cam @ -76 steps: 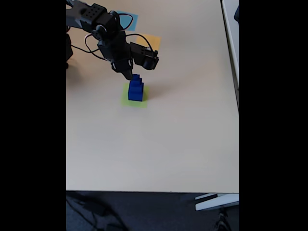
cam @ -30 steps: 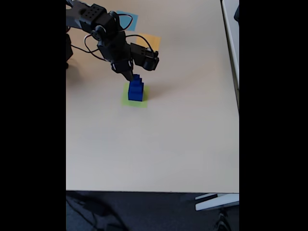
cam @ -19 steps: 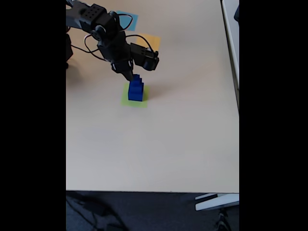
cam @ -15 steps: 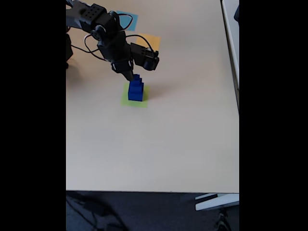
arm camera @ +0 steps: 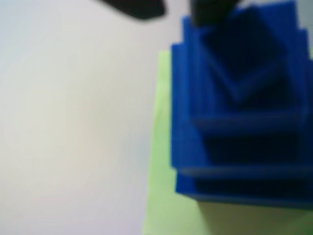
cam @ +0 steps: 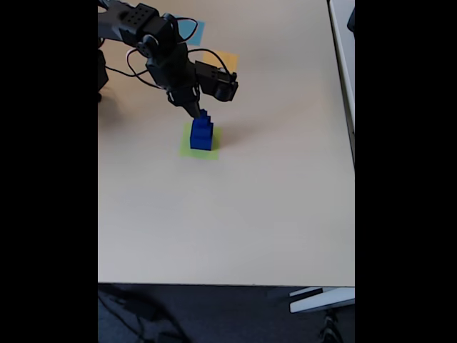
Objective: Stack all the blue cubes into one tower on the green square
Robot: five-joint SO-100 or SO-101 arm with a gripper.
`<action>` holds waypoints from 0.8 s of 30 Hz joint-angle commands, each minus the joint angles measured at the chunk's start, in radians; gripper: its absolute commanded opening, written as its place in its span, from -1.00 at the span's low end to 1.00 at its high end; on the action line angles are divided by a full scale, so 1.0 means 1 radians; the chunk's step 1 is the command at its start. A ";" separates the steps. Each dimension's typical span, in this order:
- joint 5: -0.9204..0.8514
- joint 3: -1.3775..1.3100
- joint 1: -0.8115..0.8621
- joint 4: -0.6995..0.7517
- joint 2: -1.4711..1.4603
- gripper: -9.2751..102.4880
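Table (cam: 235, 214): a pale beige top. In the fixed view it carries three paper squares and the arm, which stands at the upper left.
Arm: black, bent down toward the stack. Compared with half a second ago, its wrist block has shifted a little up and to the right in the fixed view, so I judge it is starting to leave.
Green square (cam: 187, 148): flat on the table, under the stack. Its lime edge also shows in the wrist view (arm camera: 159, 196).
Tower (cam: 201, 133): four blue cubes in steps, largest below, smallest on top, standing upright on the green square. It has not moved during the last seconds. The wrist view shows it from above (arm camera: 234, 147), blurred.
Gripper (cam: 194, 111): its tip is just beside the top cube. The fingers are shut, with nothing between them.
Other squares: a light-blue one (cam: 194, 30) and an orange one (cam: 227, 60), behind the arm, well apart from the stack.
Task state: the stacking looks complete. What remains is a clean retreat without touching the top cube.
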 commanded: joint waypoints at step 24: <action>0.109 -0.051 -0.021 0.106 0.087 -0.84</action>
